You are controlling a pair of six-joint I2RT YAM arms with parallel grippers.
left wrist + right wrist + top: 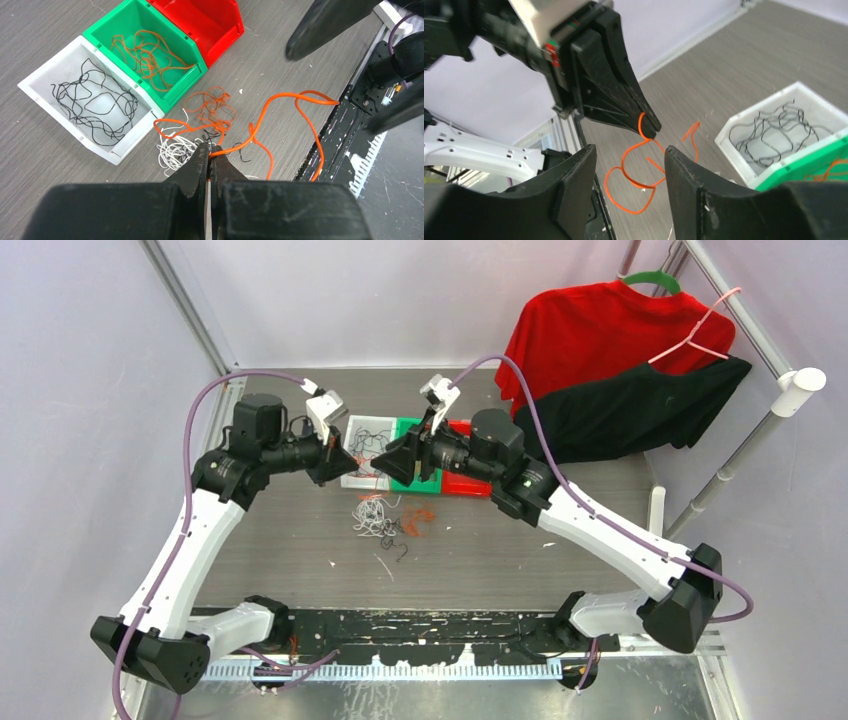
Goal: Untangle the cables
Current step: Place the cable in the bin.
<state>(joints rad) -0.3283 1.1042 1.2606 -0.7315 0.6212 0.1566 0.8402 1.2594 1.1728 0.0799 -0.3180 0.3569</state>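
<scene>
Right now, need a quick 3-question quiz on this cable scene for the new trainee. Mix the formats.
1. True or false: the left gripper is shut on an orange cable.
2. Which colour are the cables in the white bin? A) orange B) black C) white
3. Fill in the blank: on the right gripper, the jaws stand ____, one finger on each side of the hanging orange cable.

Key: 1 true; 2 B; 3 open.
</scene>
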